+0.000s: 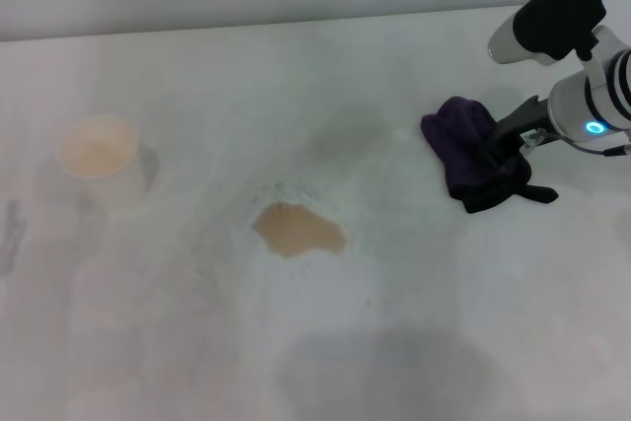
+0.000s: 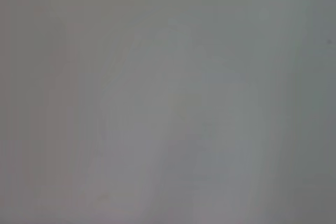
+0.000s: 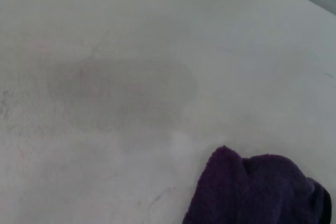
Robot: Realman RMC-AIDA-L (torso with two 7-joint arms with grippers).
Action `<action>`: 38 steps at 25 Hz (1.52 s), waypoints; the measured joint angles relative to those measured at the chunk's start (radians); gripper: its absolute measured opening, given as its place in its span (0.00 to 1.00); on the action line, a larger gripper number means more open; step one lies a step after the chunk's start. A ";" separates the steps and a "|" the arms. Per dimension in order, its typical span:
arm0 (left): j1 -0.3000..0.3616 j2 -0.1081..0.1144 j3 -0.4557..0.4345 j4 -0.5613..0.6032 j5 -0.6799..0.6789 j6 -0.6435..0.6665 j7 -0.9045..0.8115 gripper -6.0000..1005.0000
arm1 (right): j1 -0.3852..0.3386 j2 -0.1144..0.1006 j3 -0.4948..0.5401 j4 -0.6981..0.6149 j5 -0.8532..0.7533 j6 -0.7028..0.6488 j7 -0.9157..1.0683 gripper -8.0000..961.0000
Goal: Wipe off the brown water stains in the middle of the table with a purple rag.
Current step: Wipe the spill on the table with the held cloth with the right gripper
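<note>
Nearest in the head view: bare white table [image 1: 414,362] is lying closest to the camera, with a faint grey shadow patch across it and open room on every side.
Stain in the head view: the brown water stains [image 1: 299,230] are sitting as one tan patch near the middle, its long axis running left to right, nothing touching it.
Cup in the head view: a cream paper cup [image 1: 99,150] is standing well apart to the left of the stain, clear of the likely wiping path.
Rag in the head view: the purple rag [image 1: 465,145] is lying bunched to the right of the stain and a little farther back, its black tail trailing toward the robot.
Claw in the head view: the right gripper [image 1: 508,140] is reaching in from the right edge and pressing into the rag; its fingers are buried in cloth, and it is closing its grip.
Key relation: the stain is lying leftward and slightly nearer than the claw, so the coming move is probably a drag of the rag left across open table; the right arm is the nearer one.
Left wrist view: only blank grey surface is showing; the left gripper is not appearing.
Right wrist view: the rag [image 3: 257,192] is filling one corner, with bare smudged tabletop [image 3: 131,51] stretching beyond it.
</note>
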 joint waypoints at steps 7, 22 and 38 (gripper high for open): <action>-0.006 0.001 0.000 -0.002 -0.001 0.000 -0.001 0.87 | -0.008 -0.001 0.006 -0.026 0.005 0.017 -0.007 0.14; -0.014 -0.001 0.000 0.003 -0.020 0.000 -0.072 0.87 | 0.013 0.007 -0.243 -0.085 0.376 0.154 -0.313 0.11; -0.033 0.000 0.000 0.005 -0.017 0.000 -0.121 0.86 | 0.051 0.012 -0.558 -0.045 0.501 -0.176 -0.368 0.11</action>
